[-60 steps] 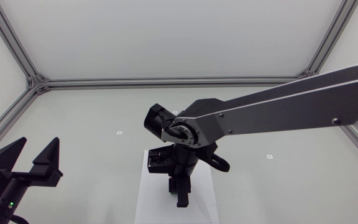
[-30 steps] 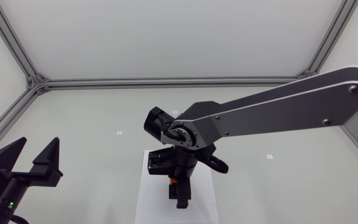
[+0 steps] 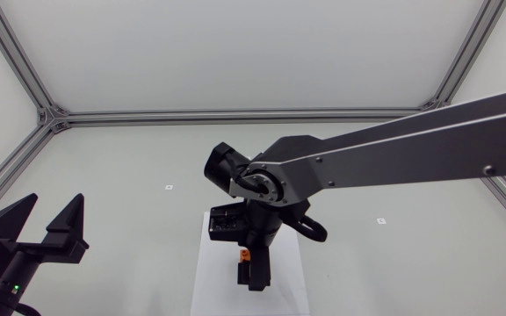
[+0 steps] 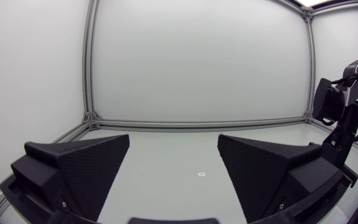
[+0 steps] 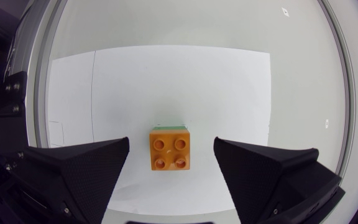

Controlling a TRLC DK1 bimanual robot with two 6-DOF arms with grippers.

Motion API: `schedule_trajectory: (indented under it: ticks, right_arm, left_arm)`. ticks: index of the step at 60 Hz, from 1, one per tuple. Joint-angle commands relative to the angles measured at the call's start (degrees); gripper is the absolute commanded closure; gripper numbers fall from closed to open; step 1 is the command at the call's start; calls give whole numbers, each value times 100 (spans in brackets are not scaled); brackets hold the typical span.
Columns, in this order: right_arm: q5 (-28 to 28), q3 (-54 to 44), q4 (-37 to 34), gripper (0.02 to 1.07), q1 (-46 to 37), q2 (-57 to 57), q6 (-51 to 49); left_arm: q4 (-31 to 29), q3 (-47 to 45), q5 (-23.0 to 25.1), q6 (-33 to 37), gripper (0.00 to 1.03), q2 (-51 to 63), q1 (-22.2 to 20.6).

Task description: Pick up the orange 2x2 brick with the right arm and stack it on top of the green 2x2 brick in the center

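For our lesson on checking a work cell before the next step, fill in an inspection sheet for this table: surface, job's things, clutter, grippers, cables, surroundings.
Surface: pale table with a white sheet at its centre and small marks.
Job's things: orange brick appears stacked on the green brick, of which only a sliver shows, on the sheet.
Clutter: nothing seen.
Grippers: right gripper open above the orange brick, fingers clear of it on both sides; left gripper open and empty.
Cables: a black loop, probably a cable, at the wrist of the right arm.
Surroundings: metal frame rails along the table's edges.
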Motion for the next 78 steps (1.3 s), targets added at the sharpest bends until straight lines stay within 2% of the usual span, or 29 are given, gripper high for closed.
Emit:
schedule_trajectory:
  ticks: [1, 23, 31, 43, 57, 70, 78]
  right_arm:
    - [18, -22, -194, 7, -100, -303, 84]
    - [0, -540, -546, 7, -478, -2131, 436]
    - [9, -1015, -124, 7, -1242, -3054, 708]
    - [27, -1788, 825, 7, -3018, -4144, 998]
    - [255, -3159, 2320, 7, -4600, -5594, 963]
    - [396, -4451, 3383, 7, -5540, -7062, 1007]
    - [439, -4982, 3479, 7, -5579, -7994, 1330]
  left_arm:
    - [-65, -235, 16, 33, 4, -32, 5]
    - [-65, -235, 16, 33, 4, -32, 5]
    - [-65, -235, 16, 33, 4, -32, 5]
    - [-65, -235, 16, 33, 4, -32, 5]
    - [-65, -235, 16, 33, 4, -32, 5]
    - [-65, -235, 16, 33, 4, -32, 5]
    - [-65, -235, 16, 33, 4, -32, 5]
